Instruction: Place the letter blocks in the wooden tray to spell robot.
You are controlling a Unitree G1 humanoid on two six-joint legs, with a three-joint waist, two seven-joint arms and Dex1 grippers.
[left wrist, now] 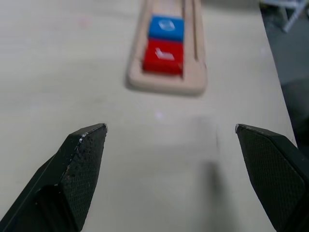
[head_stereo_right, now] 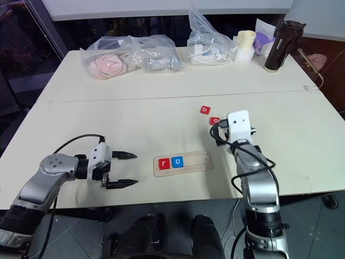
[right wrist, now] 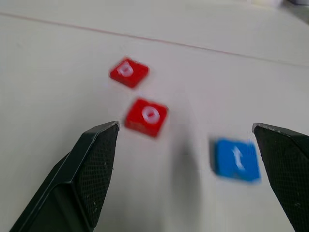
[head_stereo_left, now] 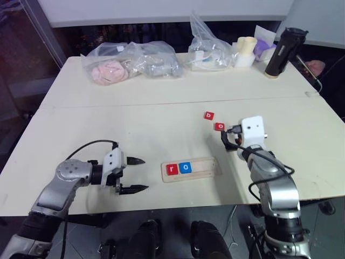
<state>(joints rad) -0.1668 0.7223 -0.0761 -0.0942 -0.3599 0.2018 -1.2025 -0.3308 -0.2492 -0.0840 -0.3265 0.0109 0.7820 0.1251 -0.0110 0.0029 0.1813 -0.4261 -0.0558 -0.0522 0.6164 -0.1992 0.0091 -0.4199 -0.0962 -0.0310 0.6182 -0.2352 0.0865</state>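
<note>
the tray (head_stereo_left: 191,169) holds r (head_stereo_left: 172,169) and o (head_stereo_left: 185,168); b (right wrist: 129,72), o and t (right wrist: 236,159) lie on the table. both the left gripper (head_stereo_left: 135,174) and the right gripper (right wrist: 186,145) are open and empty. the next step seems to be taking b, so the right gripper must reach past the near o.

We see two pale tables (head_stereo_left: 135,116) pushed together, seam between them. Beyond the far edge we see dark floor and a white surface (head_stereo_left: 161,11).

wooden tray (head_stereo_left: 207,168): red r (head_stereo_left: 172,169), blue o (head_stereo_left: 185,167) at left end | loose beyond: red b (head_stereo_left: 209,115), red o (head_stereo_left: 219,126), blue t (right wrist: 236,159)
</note>
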